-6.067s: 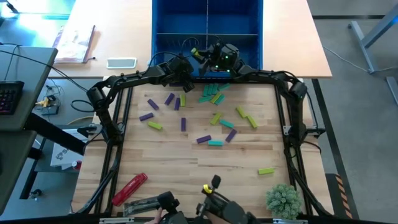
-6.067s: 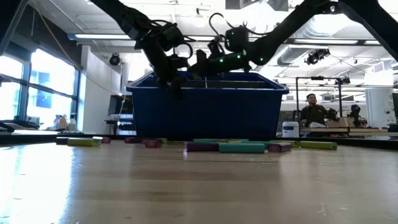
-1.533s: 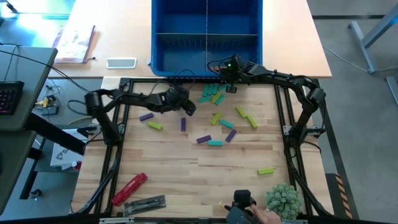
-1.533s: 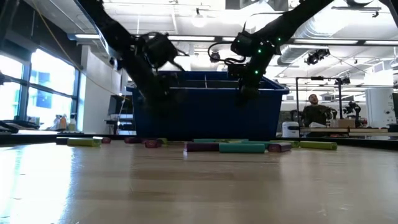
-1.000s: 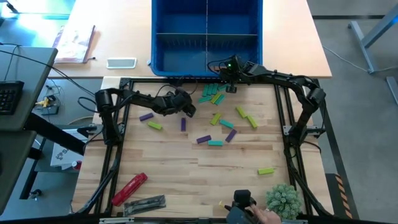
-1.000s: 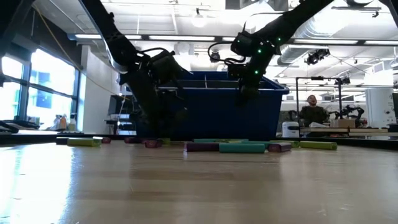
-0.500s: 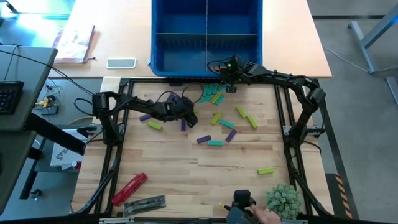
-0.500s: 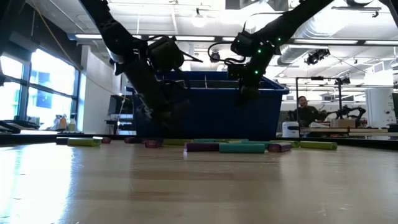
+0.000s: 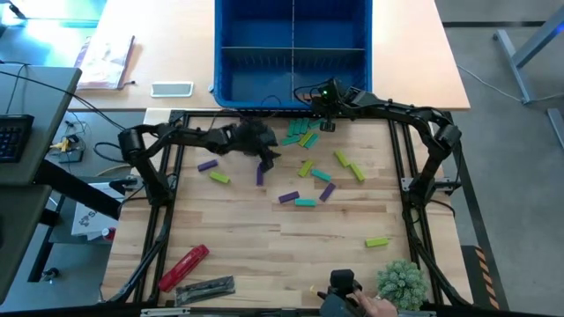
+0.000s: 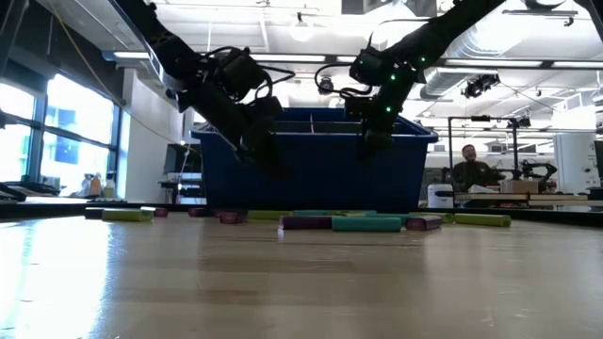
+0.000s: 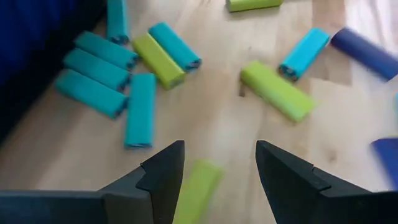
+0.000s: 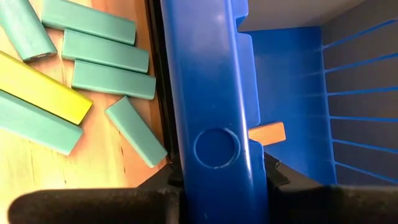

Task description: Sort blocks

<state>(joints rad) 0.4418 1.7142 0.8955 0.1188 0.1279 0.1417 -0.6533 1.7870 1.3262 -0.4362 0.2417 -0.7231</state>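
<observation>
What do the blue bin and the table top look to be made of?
The blue bin looks like moulded plastic: a smooth, slightly glossy wall with a round moulded mark and thin ribs inside. The table top looks like light wood, planks joined side by side, with visible grain and a slightly glossy finish.

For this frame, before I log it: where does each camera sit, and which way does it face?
High: overhead, straight down; both arms, blue bin, scattered blocks.
Low: table height, level toward the bin; both arms above.
Left wrist: down past left gripper's open fingers at teal cluster.
Right wrist: right gripper at bin wall.
Shared: both wrist views see the teal cluster.
</observation>
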